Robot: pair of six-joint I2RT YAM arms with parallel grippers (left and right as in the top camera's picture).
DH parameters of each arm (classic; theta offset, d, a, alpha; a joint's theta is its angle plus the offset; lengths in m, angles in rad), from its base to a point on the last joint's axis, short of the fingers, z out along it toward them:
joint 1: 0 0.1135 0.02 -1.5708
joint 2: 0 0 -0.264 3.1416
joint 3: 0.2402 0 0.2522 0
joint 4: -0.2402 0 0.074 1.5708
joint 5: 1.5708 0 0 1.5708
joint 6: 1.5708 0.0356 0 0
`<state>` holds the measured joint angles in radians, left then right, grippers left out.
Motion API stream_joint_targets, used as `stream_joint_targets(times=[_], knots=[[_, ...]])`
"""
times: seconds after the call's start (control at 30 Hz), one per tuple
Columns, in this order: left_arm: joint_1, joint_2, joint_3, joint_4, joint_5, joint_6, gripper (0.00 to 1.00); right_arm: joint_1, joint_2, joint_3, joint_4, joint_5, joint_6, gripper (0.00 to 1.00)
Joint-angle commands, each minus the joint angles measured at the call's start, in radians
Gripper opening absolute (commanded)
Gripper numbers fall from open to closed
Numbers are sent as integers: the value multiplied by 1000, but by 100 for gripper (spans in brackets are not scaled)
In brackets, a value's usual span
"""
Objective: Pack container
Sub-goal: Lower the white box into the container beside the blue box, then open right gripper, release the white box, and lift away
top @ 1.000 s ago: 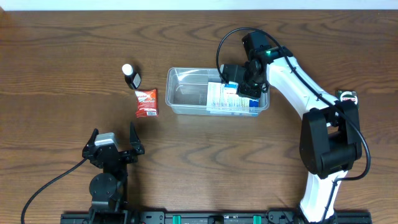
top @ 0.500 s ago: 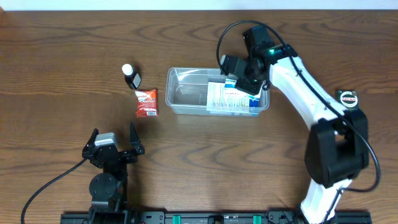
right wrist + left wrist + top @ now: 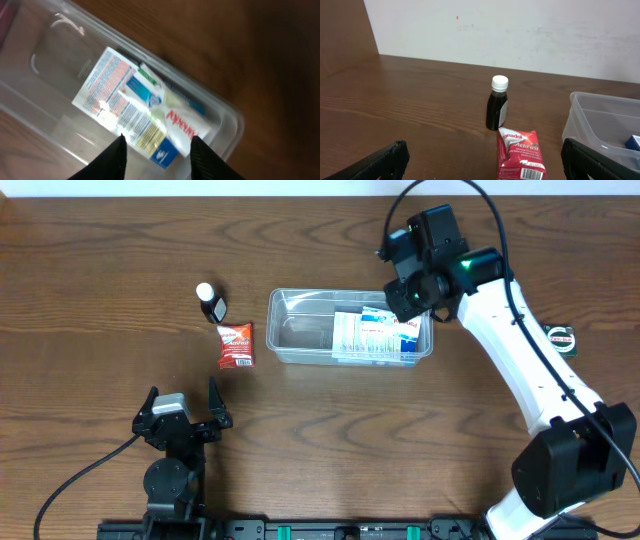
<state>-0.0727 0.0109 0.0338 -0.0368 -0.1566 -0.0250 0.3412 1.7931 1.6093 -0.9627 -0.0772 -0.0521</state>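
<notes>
A dark brown table top with a wavy wood-grain finish (image 3: 80, 270) fills nearly the whole overhead view. It carries a soft pale sheen of light towards its far side, and a thin white strip (image 3: 200, 185) runs along the top edge where it ends. In the left wrist view the table runs back to a plain off-white matte wall (image 3: 545, 35), evenly lit and marked by one tiny red speck (image 3: 457, 17). At the far left a flat brown upright surface (image 3: 342, 30) rises from the table, possibly a wooden side panel, though too little of it shows to be sure.
</notes>
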Motion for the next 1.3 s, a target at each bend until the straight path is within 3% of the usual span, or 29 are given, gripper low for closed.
stream_joint_targets(times=[0.0,0.2,0.5,0.77,1.03,1.27], knots=[[4,-7,-30,-18,-1,10,98,-26,0,8,-53,86,245,41],[4,-7,-30,-18,-1,10,98,-81,0,-4,-161,103,329,47],[4,-7,-30,-18,-1,10,98,-99,0,-111,-89,95,360,46],[4,-7,-30,-18,-1,10,98,-100,0,-219,42,96,388,35],[4,-7,-30,-18,-1,10,98,-104,0,-280,137,96,389,34],[4,-7,-30,-18,-1,10,98,-106,0,-284,140,96,388,26]])
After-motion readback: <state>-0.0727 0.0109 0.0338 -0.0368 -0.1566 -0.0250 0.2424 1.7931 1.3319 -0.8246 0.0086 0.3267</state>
